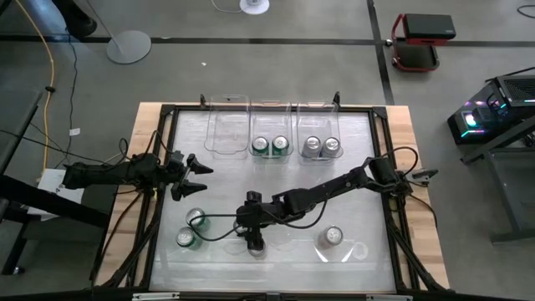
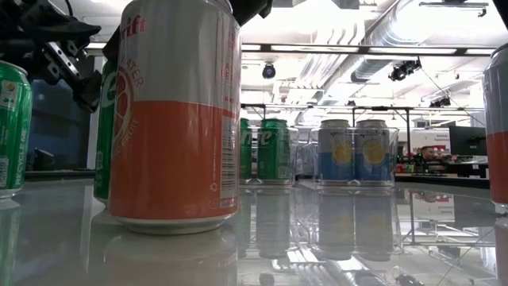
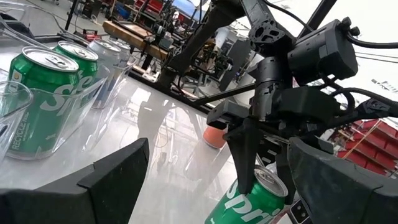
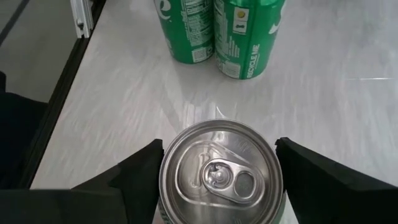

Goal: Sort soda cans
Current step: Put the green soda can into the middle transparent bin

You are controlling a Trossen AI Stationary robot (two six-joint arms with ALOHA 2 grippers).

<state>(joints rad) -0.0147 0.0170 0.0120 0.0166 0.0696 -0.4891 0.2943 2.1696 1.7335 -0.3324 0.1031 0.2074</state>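
Clear bins (image 1: 270, 107), two green cans (image 1: 270, 146), two silver cans (image 1: 321, 147)

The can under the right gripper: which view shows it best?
The right wrist view: the can's silver top fills the space between the right gripper's fingers. The high view hides it under that gripper. The low view shows only a strip of its green side; the left wrist view more of it, partly behind a finger.
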